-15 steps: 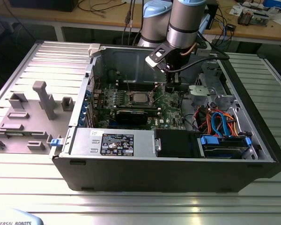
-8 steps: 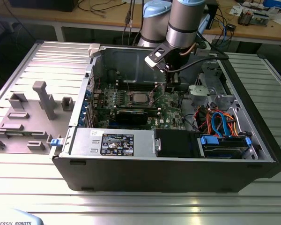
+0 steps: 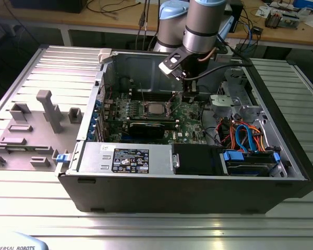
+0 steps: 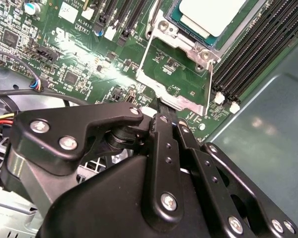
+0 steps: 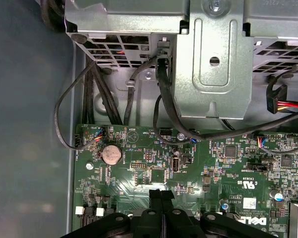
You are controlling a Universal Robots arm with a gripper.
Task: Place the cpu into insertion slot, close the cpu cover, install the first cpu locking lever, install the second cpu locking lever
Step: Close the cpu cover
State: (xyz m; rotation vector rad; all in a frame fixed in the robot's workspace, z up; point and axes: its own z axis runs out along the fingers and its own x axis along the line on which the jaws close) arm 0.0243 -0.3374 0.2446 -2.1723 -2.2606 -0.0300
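Reads cpu [image 3: 156, 108] as already seated in insertion slot [image 4: 186, 45], with cpu cover [image 4: 184, 103] swung open, not yet down, on the side toward 3 o'clock in the exterior view. Puts gripper [image 3: 189, 98] at 3 o'clock of cpu, fingers clenched together, tips at cover's free edge; can't tell whether pinching it. Could slip off the thin rim and drop cover hard on chip, or scrape green motherboard [image 5: 139, 173] if driven low.

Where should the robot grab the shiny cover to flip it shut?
Probably by the free bar of the cover, the end farthest from its hinge at the slot. It is flipped open off the cpu and its middle is a cut-out, so only thin rim can be pinched. Come from the gripper side, jaws across that bar.
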